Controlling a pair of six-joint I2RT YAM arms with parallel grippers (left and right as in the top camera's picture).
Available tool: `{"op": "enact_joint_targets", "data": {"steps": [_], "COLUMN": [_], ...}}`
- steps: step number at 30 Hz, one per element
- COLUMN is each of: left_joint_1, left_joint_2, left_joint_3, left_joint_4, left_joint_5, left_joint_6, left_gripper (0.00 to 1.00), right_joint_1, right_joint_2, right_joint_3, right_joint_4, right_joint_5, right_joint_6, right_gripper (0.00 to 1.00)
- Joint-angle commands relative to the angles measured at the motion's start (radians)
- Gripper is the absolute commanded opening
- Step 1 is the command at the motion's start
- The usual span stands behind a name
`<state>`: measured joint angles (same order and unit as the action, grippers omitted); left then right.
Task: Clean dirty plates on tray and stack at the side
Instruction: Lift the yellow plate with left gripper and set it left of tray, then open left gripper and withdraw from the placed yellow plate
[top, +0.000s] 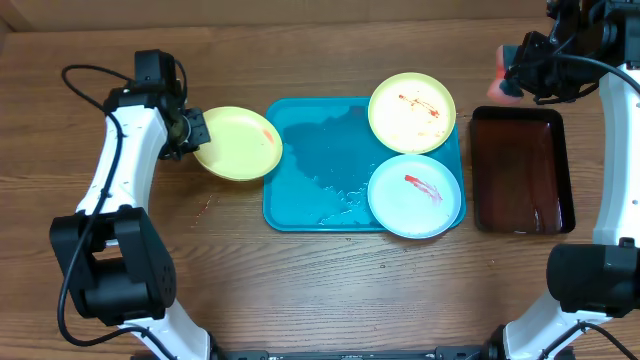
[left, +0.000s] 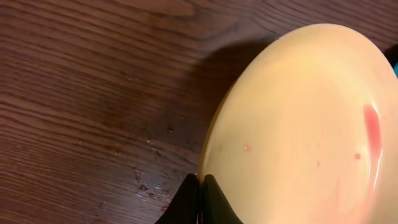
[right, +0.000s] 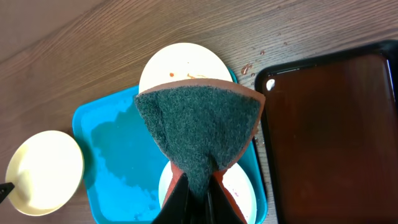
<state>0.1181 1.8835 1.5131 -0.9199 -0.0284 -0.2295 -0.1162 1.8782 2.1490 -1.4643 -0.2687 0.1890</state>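
Brown wooden counter (top: 300, 290) carries a large turquoise rectangular plastic tray (top: 310, 150) at its middle, with a thin film of water pooled across its bare left half. Two dirty dishes lie in it: a round plastic plate with a yellow-green rim (top: 412, 112) at the tray's two o'clock corner, flecked with red sauce, and a light blue round plastic plate (top: 415, 195) at four o'clock, with one red smear. A narrower dark red-brown tray with black edges (top: 520, 170) sits at three o'clock; its glossy floor looks wet, though I cannot tell for sure.

At nine o'clock the left claw (top: 195, 135) is pinched tight on the rim of a pale yellow round plastic plate (top: 238, 145), which overlaps the tray's left edge and shows a faint pink streak. The right claw (right: 198, 186), well apart at one o'clock, is clamped on the squeezed middle of an orange sponge with a green scouring face (right: 199, 124).

That rim pinch is shallow, so scrubbing pressure could likely pivot the slick plate or pop it free. The sponge, held by its middle, may fold instead of wiping
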Motion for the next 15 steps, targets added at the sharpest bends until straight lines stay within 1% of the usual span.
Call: {"op": "enact_joint_targets", "data": {"steps": [1,10,15], "left_joint_1": [0.043,0.065,0.065], "left_joint_2": [0.007,0.009,0.028], "left_joint_3": [-0.005,-0.005,-0.006], "left_joint_4": [0.001,0.017,0.039], "left_joint_5": [0.022,0.013,-0.072], "left_joint_6": [-0.014,0.017,0.016], "left_gripper": [0.04,0.04,0.04], "right_joint_1": [0.003,0.003,0.003], "right_joint_2": [-0.020,-0.020,-0.020], "right_joint_3": [0.018,0.018,0.018], "right_joint_4": [0.003,0.003,0.002], "right_joint_5": [0.007,0.007,0.007], "right_joint_6": [-0.008,-0.008,-0.009], "right_gripper": [0.04,0.04,0.04]}}
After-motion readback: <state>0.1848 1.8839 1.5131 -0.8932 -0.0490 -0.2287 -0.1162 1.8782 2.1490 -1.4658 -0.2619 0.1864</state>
